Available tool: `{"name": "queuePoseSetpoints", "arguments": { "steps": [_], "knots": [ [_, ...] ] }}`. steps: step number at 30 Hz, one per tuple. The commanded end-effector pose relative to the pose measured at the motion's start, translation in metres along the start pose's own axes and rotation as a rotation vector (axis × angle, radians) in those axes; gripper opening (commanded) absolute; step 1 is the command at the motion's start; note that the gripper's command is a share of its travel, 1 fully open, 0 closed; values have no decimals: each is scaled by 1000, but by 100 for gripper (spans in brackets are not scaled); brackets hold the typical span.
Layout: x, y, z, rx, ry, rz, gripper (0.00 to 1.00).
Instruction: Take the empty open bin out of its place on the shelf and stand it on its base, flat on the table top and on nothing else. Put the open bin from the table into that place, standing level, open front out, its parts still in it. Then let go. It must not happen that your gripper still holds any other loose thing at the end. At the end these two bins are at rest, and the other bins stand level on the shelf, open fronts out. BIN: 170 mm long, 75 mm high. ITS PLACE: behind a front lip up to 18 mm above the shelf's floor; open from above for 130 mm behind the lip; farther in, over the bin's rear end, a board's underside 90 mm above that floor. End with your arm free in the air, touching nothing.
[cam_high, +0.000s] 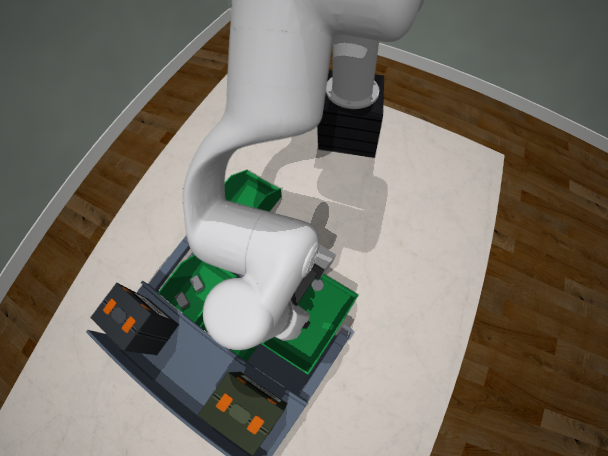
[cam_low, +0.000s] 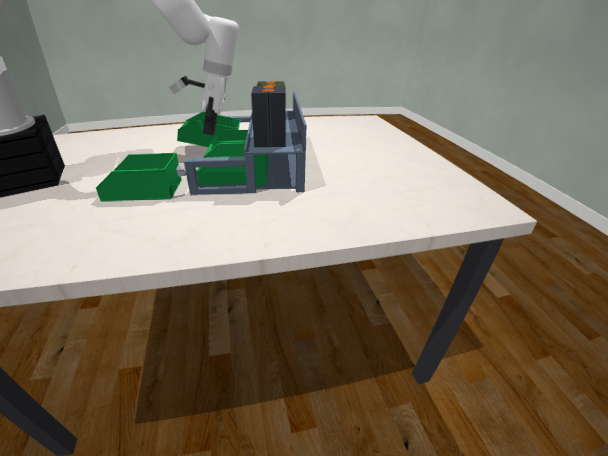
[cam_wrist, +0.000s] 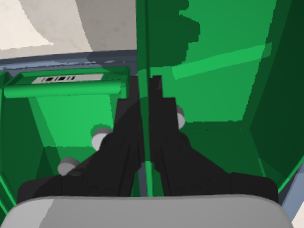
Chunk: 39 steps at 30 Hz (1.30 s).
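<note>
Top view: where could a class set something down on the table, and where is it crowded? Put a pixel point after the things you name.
Right of the shelf (cam_high: 190, 350) (cam_low: 250, 188) (cam_wrist: 100, 62) and black pedestal (cam_high: 350, 142) (cam_low: 30, 162), out to the table's (cam_high: 425, 225) (cam_low: 350, 225) (cam_wrist: 112, 25) right edge; also a strip left of the shelf. Crowded: the shelf's front, where the hand (cam_high: 306, 325) (cam_low: 210, 131) (cam_wrist: 147, 94) grips a tilted bin (cam_high: 332, 312) (cam_low: 192, 132) (cam_wrist: 225, 95) close beside others.

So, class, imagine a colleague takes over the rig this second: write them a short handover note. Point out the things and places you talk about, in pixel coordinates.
Gripper: the jaws (cam_high: 306, 325) (cam_low: 210, 126) are shut on a side wall of the loaded bin.
Where: the loaded bin (cam_high: 330, 312) (cam_low: 192, 132) (cam_wrist: 225, 45), a grey part (cam_high: 317, 285) (cam_wrist: 180, 119) inside, is tilted at the end of the shelf (cam_high: 187, 357) (cam_low: 250, 172) (cam_wrist: 100, 61). The other job bin (cam_high: 252, 192) (cam_low: 142, 179) stands on the table; no parts visible in it.
Done: empty bin out, apparently flat on its base.
Left: seat the loaded bin level behind the lip, open front out, then let go.
</note>
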<state>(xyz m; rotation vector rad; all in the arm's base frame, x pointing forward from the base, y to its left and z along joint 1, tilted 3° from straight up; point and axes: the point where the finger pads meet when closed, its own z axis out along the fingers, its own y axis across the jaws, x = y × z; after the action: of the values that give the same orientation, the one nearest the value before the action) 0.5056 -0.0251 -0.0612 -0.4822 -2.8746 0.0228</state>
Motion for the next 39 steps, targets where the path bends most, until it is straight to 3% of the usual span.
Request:
{"name": "queuePoseSetpoints", "arguments": {
  "steps": [1,39],
  "knots": [
    [-3,0,-2,-1,-9,0,0],
    [-18,1,-3,-1,-56,0,0]
  ]
}}
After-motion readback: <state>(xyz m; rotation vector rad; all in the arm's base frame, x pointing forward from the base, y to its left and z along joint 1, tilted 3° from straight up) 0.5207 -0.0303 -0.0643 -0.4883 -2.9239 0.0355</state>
